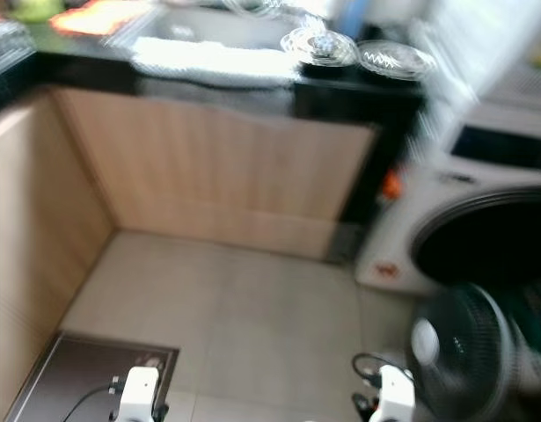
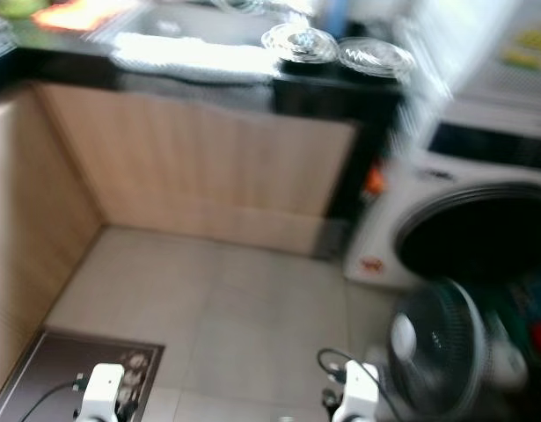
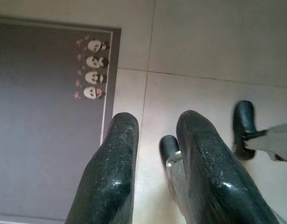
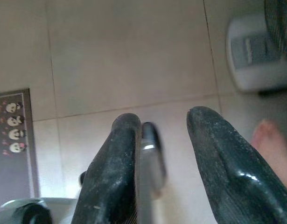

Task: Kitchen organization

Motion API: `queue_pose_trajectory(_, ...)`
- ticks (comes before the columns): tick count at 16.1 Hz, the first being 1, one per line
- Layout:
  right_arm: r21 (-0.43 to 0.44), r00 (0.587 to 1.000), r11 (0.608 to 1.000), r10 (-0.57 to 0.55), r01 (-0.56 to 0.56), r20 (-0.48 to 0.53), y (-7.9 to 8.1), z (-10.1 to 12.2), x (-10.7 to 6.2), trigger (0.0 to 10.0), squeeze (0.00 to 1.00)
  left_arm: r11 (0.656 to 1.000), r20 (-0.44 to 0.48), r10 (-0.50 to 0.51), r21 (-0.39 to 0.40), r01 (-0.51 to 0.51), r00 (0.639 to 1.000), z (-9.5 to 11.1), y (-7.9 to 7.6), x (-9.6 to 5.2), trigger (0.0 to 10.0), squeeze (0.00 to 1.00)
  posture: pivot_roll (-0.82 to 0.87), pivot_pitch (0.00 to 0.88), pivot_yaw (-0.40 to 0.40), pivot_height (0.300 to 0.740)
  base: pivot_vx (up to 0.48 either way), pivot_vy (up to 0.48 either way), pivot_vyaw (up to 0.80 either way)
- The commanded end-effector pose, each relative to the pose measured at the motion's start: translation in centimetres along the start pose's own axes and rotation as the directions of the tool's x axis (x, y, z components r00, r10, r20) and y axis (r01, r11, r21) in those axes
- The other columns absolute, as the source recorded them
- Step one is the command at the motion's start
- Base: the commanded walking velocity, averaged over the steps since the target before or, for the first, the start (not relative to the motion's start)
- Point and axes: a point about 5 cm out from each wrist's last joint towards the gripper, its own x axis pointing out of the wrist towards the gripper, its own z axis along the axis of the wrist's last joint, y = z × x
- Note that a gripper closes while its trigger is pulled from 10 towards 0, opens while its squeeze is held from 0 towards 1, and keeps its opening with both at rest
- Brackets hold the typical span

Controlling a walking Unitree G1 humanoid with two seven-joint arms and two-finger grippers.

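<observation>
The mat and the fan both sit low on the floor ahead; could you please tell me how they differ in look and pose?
The mat lies flat on the tiles at the robot's left; the fan stands upright at its right, before the washing machine. The mat is a dark rectangle with a small row of cartoon faces at one edge; the fan is round, with a black wire grille. Both are dark and rest on the pale tiled floor.

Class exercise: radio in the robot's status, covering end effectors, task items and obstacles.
Left end effector open, empty, over floor beside grey mat. Right end effector open, empty. Glass dishes on counter ahead. Fan close right.
</observation>
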Motion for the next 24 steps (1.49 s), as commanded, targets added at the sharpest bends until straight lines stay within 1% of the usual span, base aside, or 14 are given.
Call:
queue_pose_trajectory(1, 0.000, 1.000, 1.000, -0.014, 0.014, 0.006, -0.51, 0.32, -0.02, 10.0, 0.00, 1.000, -0.017, -0.003, -0.013, 0.002, 1.000, -0.31, -0.30, 0.01, 10.0, 0.00, -0.07, 0.090, -0.018, 0.740, 0.000, 0.000, -0.79)
queue_pose_trajectory(4, -0.004, 1.000, 1.000, -0.008, 0.008, 0.009, -0.39, 0.50, 0.04, 10.0, 0.00, 1.000, -0.021, -0.002, -0.019, 0.001, 1.000, -0.45, -0.48, 0.00, 10.0, 0.00, -0.06, 0.084, -0.028, 0.740, 0.000, 0.000, -0.79)
queue_pose_trajectory(7, 0.002, 1.000, 1.000, -0.004, 0.004, 0.019, -0.31, 0.70, 0.07, 10.0, 0.00, 0.999, -0.025, 0.000, -0.034, -0.001, 1.000, -0.48, -0.61, 0.03, 10.0, 0.00, -0.06, 0.082, -0.033, 0.740, 0.000, 0.000, 0.00)
queue_pose_trajectory(12, 0.002, 1.000, 1.000, 0.006, -0.006, 0.020, -0.22, 0.71, 0.08, 10.0, 0.00, 1.000, -0.038, 0.002, -0.030, -0.003, 0.999, -0.63, -0.68, 0.03, 10.0, 0.00, -0.06, 0.069, -0.035, 0.740, 0.000, 0.000, 0.00)
queue_pose_trajectory(16, -0.031, 1.000, 1.000, 0.004, -0.004, 0.017, -0.35, 0.78, 0.07, 10.0, 0.00, 1.000, -0.039, -0.002, -0.030, 0.001, 0.999, -0.56, -0.78, 0.06, 10.0, 0.00, -0.07, 0.063, -0.035, 0.740, 0.260, 0.000, 0.00)
queue_pose_trajectory(17, -0.051, 1.000, 0.999, 0.008, -0.007, 0.010, -0.40, 0.69, 0.05, 10.0, 0.00, 0.999, -0.038, -0.003, -0.032, 0.002, 0.999, -0.54, -0.83, 0.08, 10.0, 0.00, -0.06, 0.056, -0.038, 0.740, 0.274, 0.000, 0.00)
queue_pose_trajectory(19, -0.072, 1.000, 0.997, 0.009, -0.009, -0.005, -0.43, 0.48, 0.02, 10.0, 0.00, 0.999, -0.038, -0.005, -0.036, 0.003, 0.999, -0.52, -0.89, 0.09, 10.0, 0.00, -0.06, 0.055, -0.040, 0.740, 0.277, 0.000, 0.60)
queue_pose_trajectory(20, -0.069, 1.000, 0.997, 0.015, -0.016, -0.013, -0.29, 0.24, 0.00, 10.0, 0.00, 0.999, -0.037, -0.007, -0.036, 0.006, 0.999, -0.51, -0.89, 0.09, 10.0, 0.00, -0.07, 0.055, -0.039, 0.740, 0.285, 0.000, 0.80)
queue_pose_trajectory(21, -0.029, 1.000, 1.000, 0.008, -0.008, -0.003, -0.27, 0.19, -0.01, 10.0, 0.00, 0.999, -0.040, -0.009, -0.034, 0.008, 0.999, -0.53, -0.88, 0.08, 10.0, 0.00, -0.07, 0.055, -0.037, 0.740, 0.292, 0.000, 0.00)
queue_pose_trajectory(22, -0.047, 1.000, 0.999, 0.014, -0.014, -0.007, -0.24, 0.15, -0.02, 10.0, 0.00, 1.000, -0.043, -0.010, -0.030, 0.009, 0.999, -0.57, -0.89, 0.08, 10.0, 0.00, -0.07, 0.051, -0.037, 0.740, 0.296, 0.000, 0.00)
queue_pose_trajectory(24, -0.045, 1.000, 0.999, 0.012, -0.013, -0.010, -0.30, 0.13, -0.03, 10.0, 0.00, 1.000, -0.044, -0.012, -0.029, 0.011, 0.999, -0.59, -0.91, 0.08, 10.0, 0.00, -0.07, 0.050, -0.037, 0.740, 0.296, 0.000, 0.00)
